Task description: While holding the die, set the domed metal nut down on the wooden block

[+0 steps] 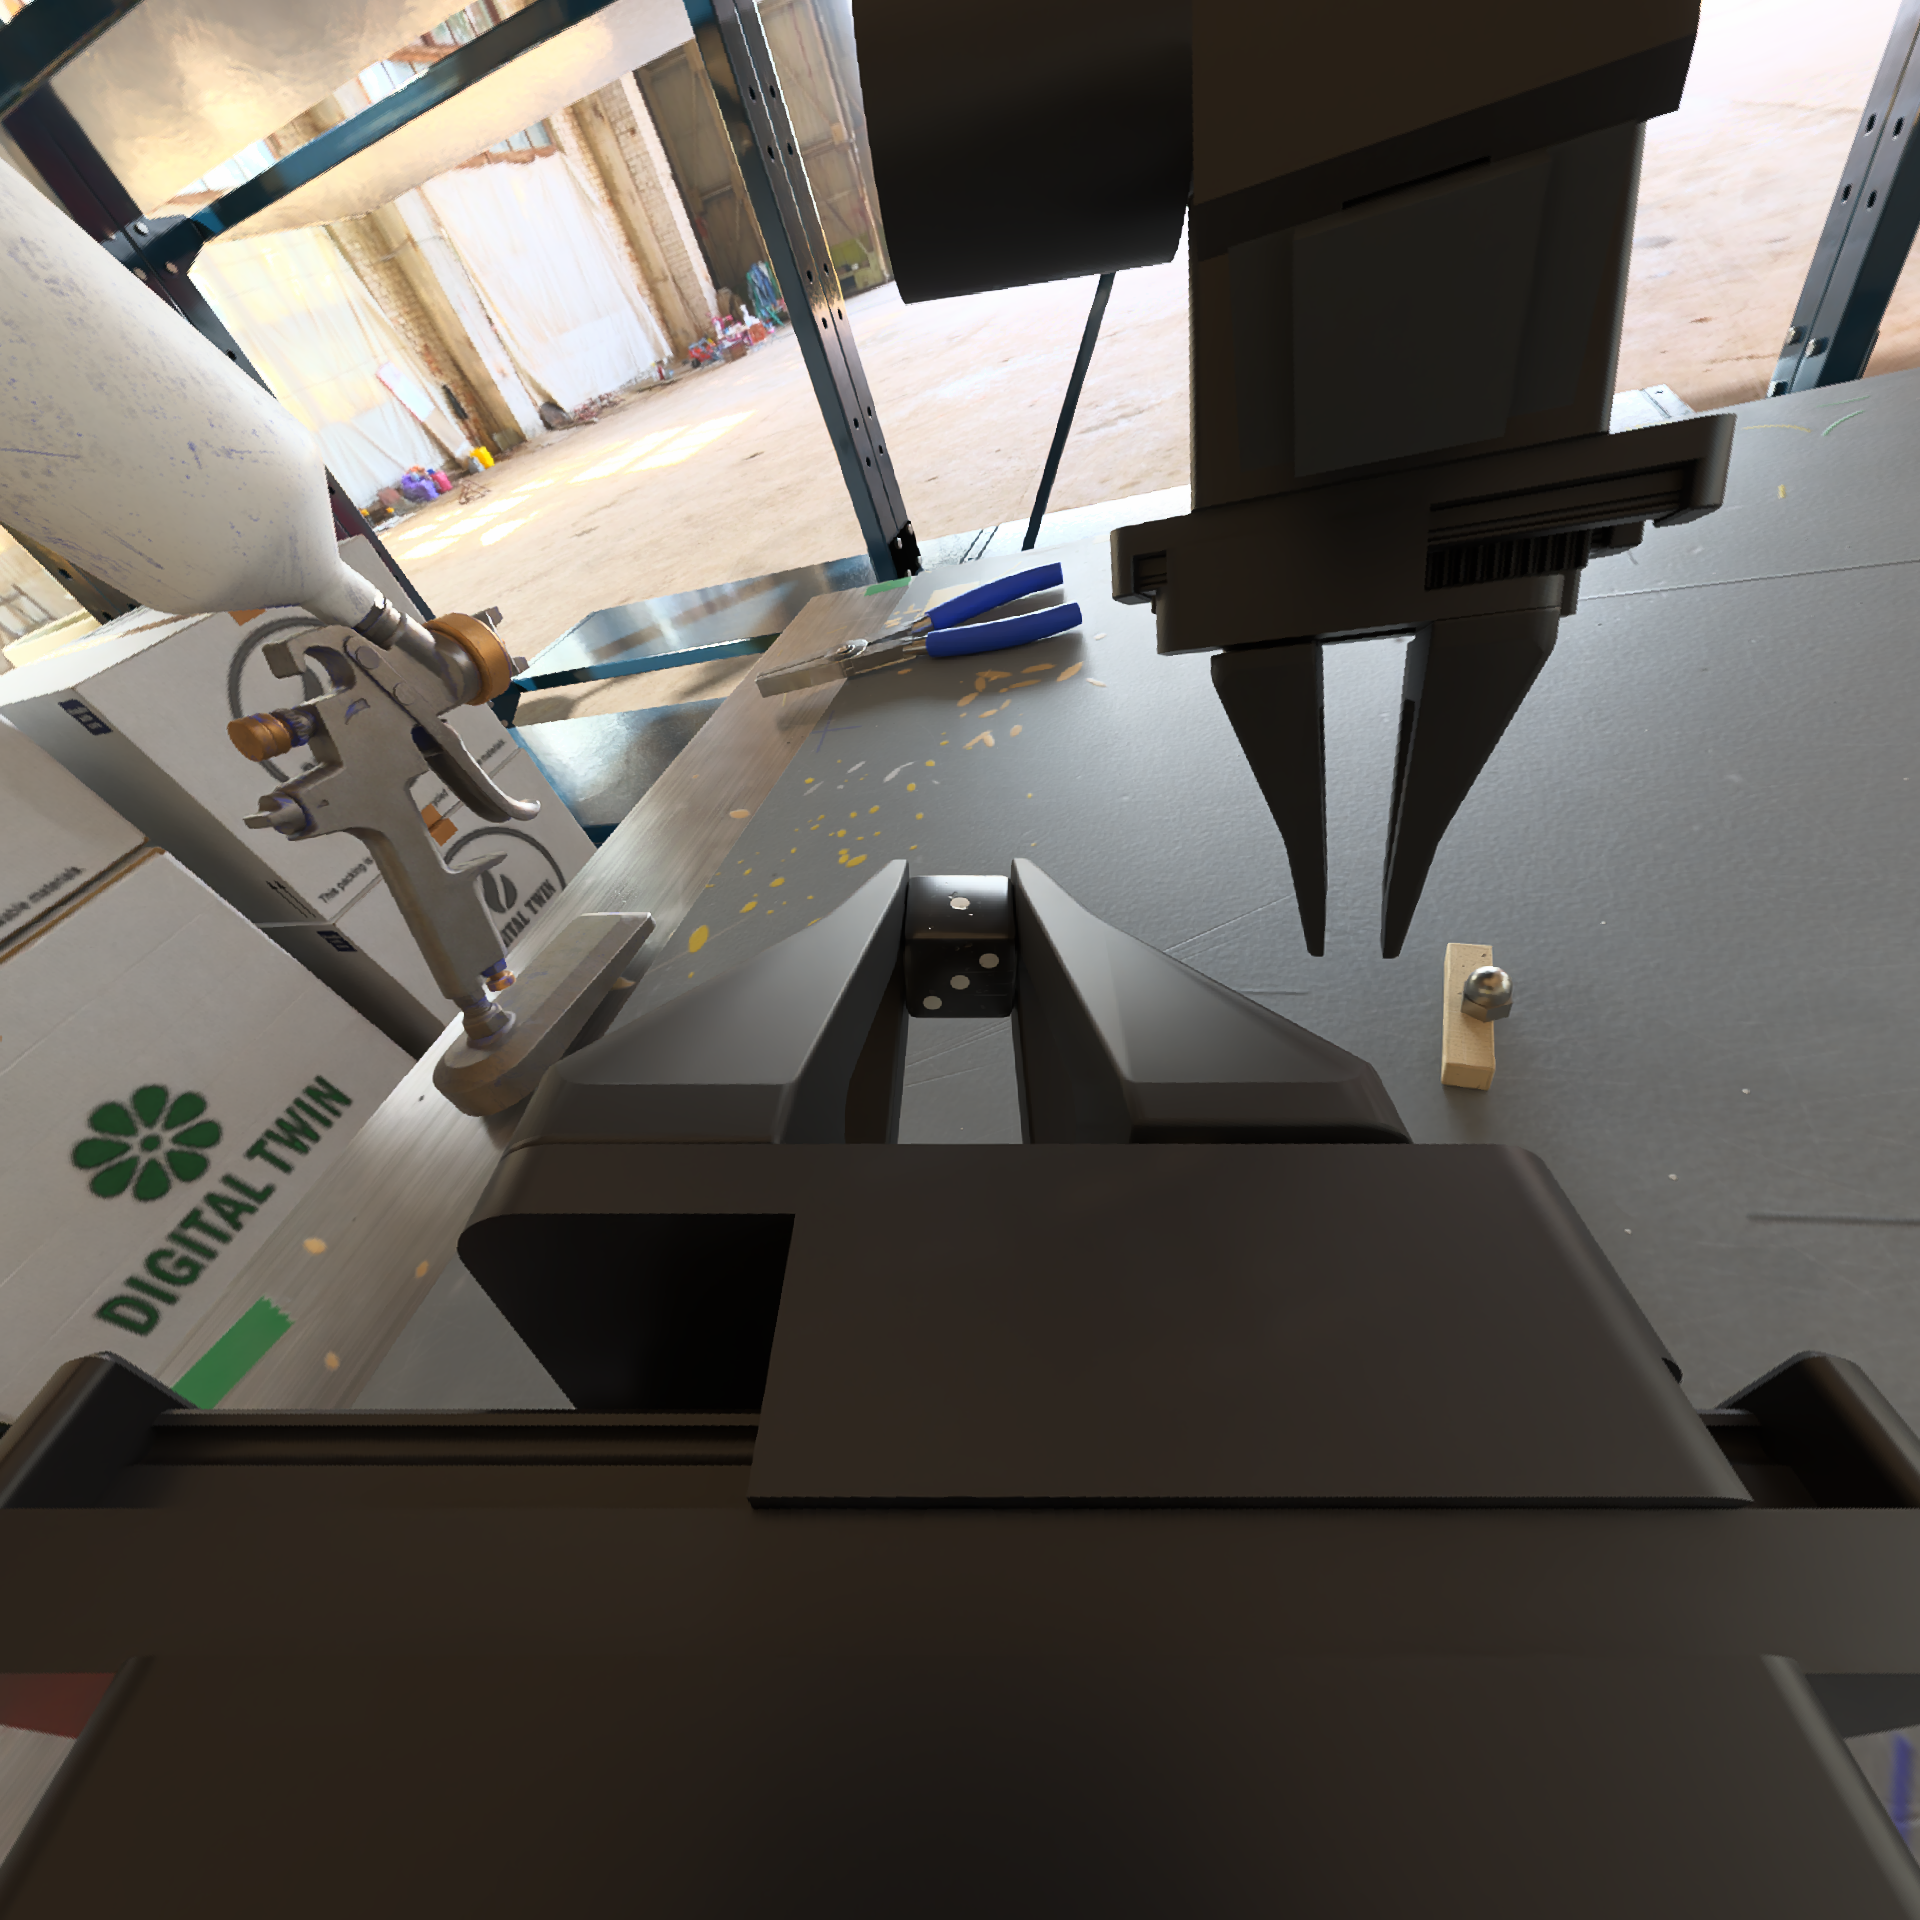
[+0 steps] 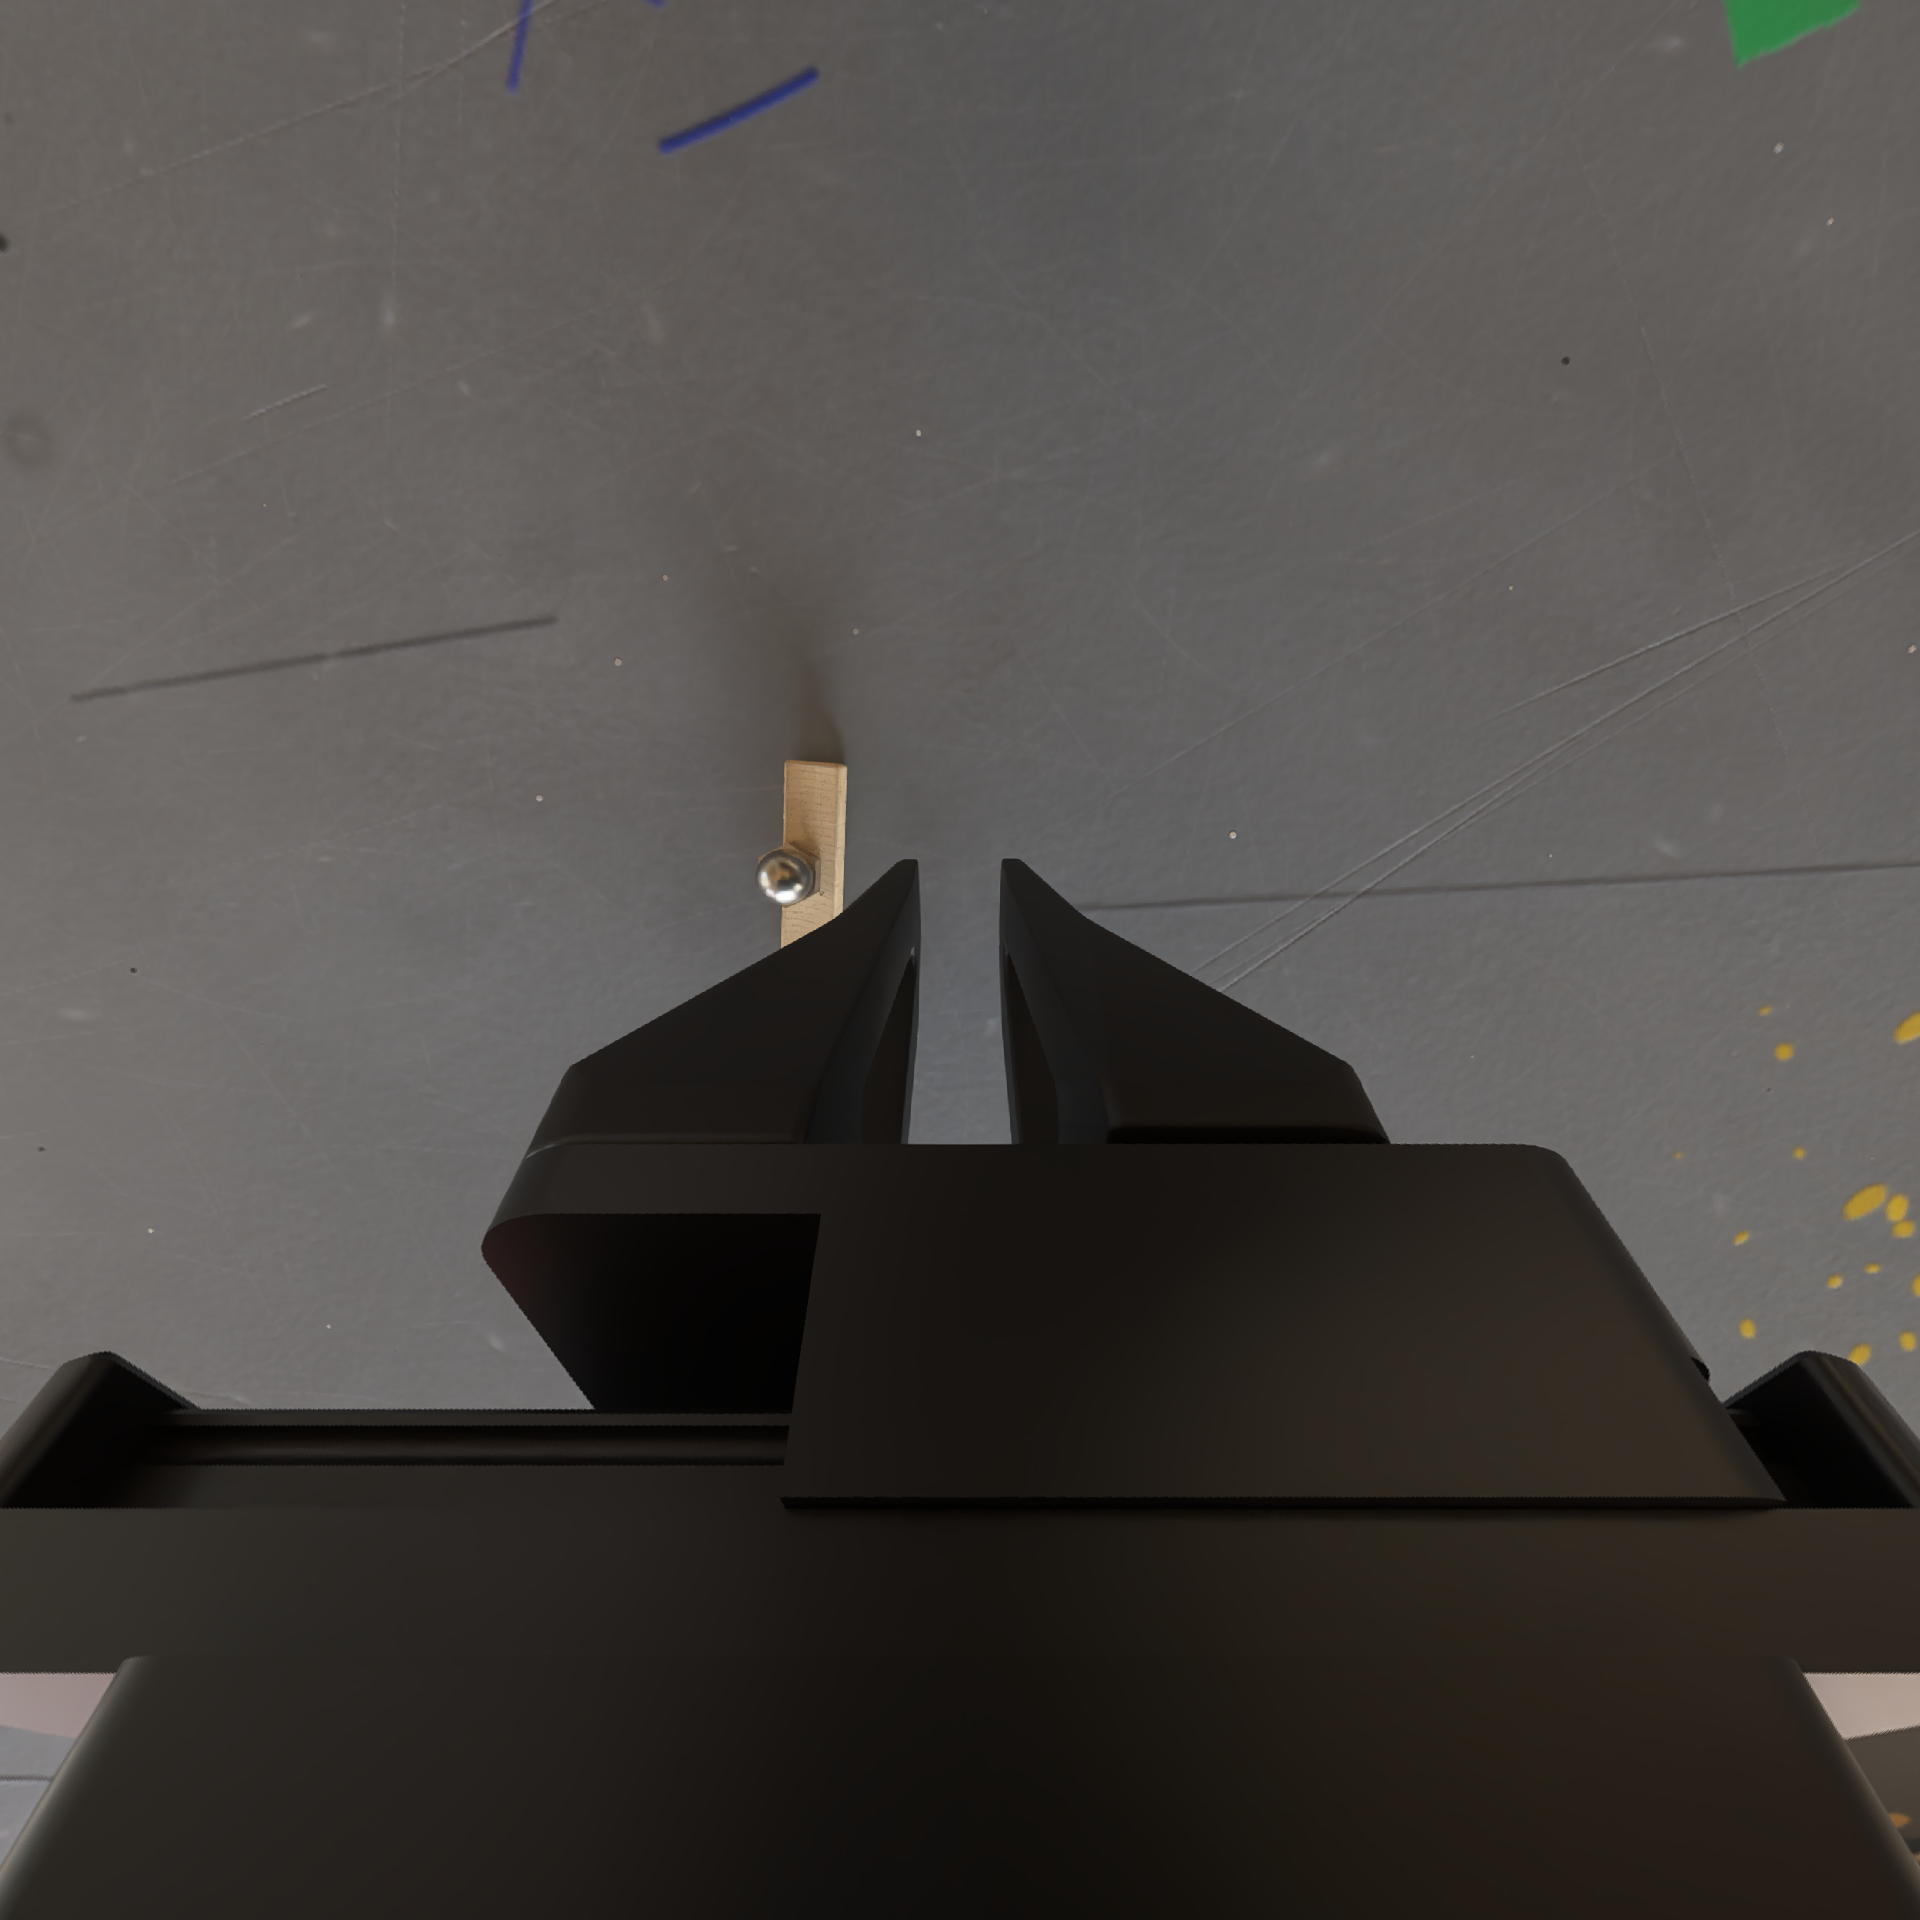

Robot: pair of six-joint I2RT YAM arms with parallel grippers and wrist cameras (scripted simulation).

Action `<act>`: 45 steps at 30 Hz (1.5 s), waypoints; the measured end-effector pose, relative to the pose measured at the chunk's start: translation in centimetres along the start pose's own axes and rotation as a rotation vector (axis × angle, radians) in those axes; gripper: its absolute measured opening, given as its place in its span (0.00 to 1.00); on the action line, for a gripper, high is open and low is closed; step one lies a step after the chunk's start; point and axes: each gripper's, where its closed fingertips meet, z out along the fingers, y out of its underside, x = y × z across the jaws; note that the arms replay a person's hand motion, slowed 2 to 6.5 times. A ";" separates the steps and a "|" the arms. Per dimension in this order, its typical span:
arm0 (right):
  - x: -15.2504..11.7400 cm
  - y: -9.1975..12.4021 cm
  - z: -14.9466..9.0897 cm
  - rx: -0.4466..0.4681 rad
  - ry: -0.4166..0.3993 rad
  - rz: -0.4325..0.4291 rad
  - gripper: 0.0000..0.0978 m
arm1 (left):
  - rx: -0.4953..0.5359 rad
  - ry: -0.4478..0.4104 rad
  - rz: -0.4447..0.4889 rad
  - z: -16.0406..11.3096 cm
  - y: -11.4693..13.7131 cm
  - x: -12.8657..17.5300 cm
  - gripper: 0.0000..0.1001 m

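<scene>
My left gripper (image 1: 960, 871) is shut on a black die with white pips (image 1: 958, 961), held just above the grey table. A small wooden block (image 1: 1468, 1049) lies on the table to its right, with the domed metal nut (image 1: 1486, 992) resting on it. My right gripper (image 1: 1353, 948) hangs pointing down just left of the block, above it, its fingers slightly apart and empty. In the right wrist view the block (image 2: 816, 810) and the nut (image 2: 784, 875) lie just left of the right gripper (image 2: 960, 868), whose left finger hides the block's near end.
A spray gun (image 1: 384, 769) stands on a long metal strip (image 1: 665, 831) at the left, with cardboard boxes (image 1: 156, 1091) behind it. Blue-handled pliers (image 1: 997, 613) lie at the far end. A blue shelf post (image 1: 821, 312) rises behind. Yellow paint spatters (image 1: 831, 821) mark the table.
</scene>
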 end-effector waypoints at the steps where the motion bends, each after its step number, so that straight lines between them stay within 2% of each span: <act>1: 0.0 0.0 0.0 0.002 0.001 -0.005 0.13 | 0.000 0.001 0.000 0.0 0.0 0.0 0.16; 17: -0.5 0.8 0.2 -0.045 -0.042 0.029 0.12 | -0.002 0.004 0.002 0.0 0.0 0.1 0.16; 34: -0.4 1.0 0.1 -0.055 -0.040 0.033 0.10 | 0.000 0.005 0.003 0.0 0.0 0.1 0.16; 45: 0.3 0.4 -0.5 0.003 0.009 0.014 0.13 | 0.010 0.026 0.011 0.1 -0.3 0.4 0.16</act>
